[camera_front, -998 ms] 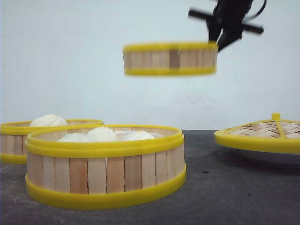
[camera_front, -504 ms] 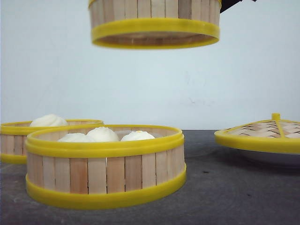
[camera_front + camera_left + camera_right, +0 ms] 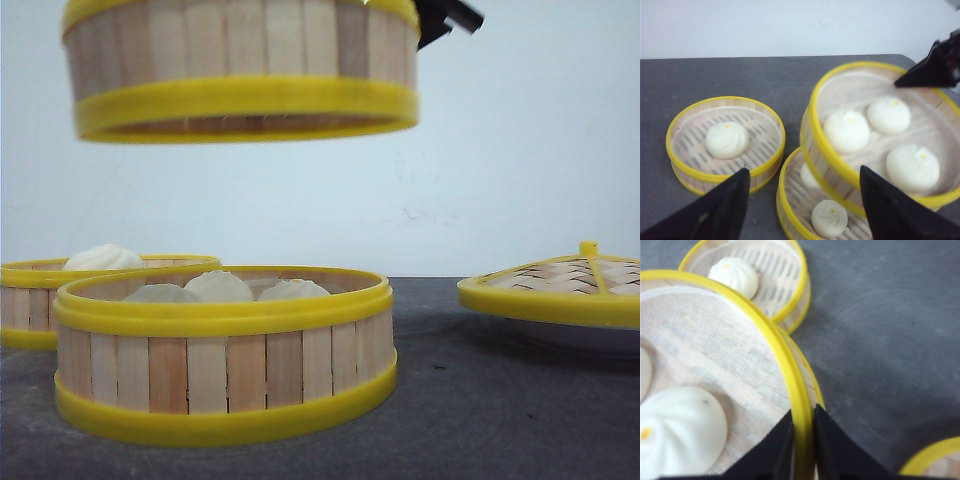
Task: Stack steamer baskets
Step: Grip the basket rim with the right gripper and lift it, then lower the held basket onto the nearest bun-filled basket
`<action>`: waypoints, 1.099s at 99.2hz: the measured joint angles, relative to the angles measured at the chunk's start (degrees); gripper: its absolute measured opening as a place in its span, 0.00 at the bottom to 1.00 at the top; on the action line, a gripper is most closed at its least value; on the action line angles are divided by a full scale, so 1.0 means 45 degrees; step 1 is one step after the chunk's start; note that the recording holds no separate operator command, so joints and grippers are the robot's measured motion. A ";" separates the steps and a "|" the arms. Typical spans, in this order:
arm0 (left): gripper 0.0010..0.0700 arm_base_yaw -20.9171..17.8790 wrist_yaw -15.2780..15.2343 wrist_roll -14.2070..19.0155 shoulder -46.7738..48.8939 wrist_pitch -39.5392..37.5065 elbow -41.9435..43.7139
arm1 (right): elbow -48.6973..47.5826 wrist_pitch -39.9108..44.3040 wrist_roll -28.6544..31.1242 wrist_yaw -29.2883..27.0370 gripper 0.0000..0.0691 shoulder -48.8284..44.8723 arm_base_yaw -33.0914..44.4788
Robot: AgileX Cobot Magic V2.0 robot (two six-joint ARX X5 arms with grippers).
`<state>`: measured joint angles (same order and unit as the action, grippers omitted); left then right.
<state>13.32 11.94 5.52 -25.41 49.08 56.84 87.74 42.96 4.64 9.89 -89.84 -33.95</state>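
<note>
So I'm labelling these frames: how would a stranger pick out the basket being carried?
Above the dark table, find the steamer basket in mid-air over another basket. The right claw pinches its yellow rim. It alone is off the table, and holds three buns.

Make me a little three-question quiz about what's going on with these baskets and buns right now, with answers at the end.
1. True or false: the raised steamer basket is empty.
2. Which gripper pinches its rim: A) the left gripper, B) the right gripper?
3. How many buns show in the far basket on the table?

Key
1. False: the left wrist view shows three buns in it.
2. B. Its fingers close on the yellow rim; the left gripper hangs open above, touching nothing.
3. One. The raised basket hangs above the near basket, not yet resting on it.
</note>
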 joint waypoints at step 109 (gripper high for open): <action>0.60 0.0000 0.0000 0.0000 -0.0005 0.0131 0.0000 | -0.3541 -0.3711 0.0729 -0.0049 0.05 -0.0374 -0.0340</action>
<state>13.32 11.94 5.52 -25.43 49.67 56.84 71.81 26.26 7.92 9.67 -91.53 -35.48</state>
